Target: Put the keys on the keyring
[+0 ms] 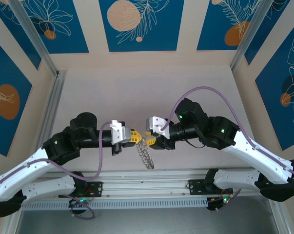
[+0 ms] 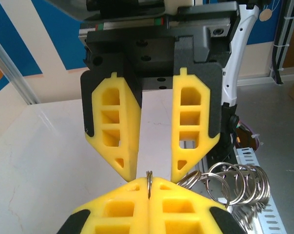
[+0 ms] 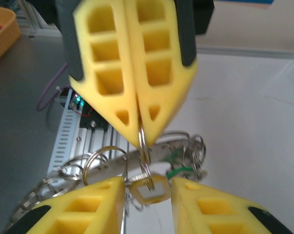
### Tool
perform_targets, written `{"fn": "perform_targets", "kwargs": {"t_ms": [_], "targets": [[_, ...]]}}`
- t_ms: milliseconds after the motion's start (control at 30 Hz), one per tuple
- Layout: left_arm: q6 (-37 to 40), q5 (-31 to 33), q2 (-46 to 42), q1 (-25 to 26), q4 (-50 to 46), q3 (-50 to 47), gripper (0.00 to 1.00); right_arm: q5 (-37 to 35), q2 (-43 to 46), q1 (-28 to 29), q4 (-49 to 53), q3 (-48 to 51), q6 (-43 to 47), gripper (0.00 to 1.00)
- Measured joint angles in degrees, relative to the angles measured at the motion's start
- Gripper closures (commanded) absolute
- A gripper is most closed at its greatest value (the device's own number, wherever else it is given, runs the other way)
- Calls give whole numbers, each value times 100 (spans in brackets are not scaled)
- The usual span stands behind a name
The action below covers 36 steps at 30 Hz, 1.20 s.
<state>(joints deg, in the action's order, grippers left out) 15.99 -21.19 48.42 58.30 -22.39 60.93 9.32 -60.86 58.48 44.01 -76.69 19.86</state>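
**Left pincer clamps the ring aloft; right pincer stands open around the brass key**

From above, the two arms meet tip to tip, raised over the near part of the worktop (image 1: 137,92). The left pincer (image 1: 137,138) and right pincer (image 1: 150,141) almost touch. The keyring (image 1: 146,155) dangles just below them as a grey coil of loops. I'd say it is held in the air so the loops hang free and a key can be worked on without the worktop in the way.

In the left wrist view, the left pincer (image 2: 149,189) is pressed together on one thin wire loop, seen edge-on between its tips. The rest of the keyring (image 2: 237,185) fans out to one side of those tips. Facing it, the right pincer (image 2: 154,174) has its fingers well apart, their tips just short of the left's.

In the right wrist view, the left pincer (image 3: 141,132) comes down from above, clamped on that loop. Directly beneath its tips, between the parted fingers of the right pincer (image 3: 147,183), hangs the brass key (image 3: 149,195), pale gold with a hollow head. It seems to touch neither finger. A sliver of the green key (image 3: 178,170) shows just beyond, among the loops. Whether either key is already threaded I cannot tell. My guess is that the left serves as a vice while the right is open to grip the brass key.
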Motion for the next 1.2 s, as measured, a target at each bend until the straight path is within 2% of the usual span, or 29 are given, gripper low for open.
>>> {"fn": "perform_targets", "kwargs": {"t_ms": [233,400,533,933,1200], "targets": [[-59,-109,0,2,55,-13,100,260,44,-31,-146,70,-4,90],[-61,-129,-2,0,52,-15,100,304,44,-101,-164,74,-24,98],[-63,-149,-61,0,111,-72,100,415,42,-197,-201,98,-42,99],[-203,-236,-391,0,553,-426,100,1196,24,-479,-573,323,-192,92],[-216,-337,-389,0,752,-457,100,1539,151,-647,-780,466,-321,97]]}}
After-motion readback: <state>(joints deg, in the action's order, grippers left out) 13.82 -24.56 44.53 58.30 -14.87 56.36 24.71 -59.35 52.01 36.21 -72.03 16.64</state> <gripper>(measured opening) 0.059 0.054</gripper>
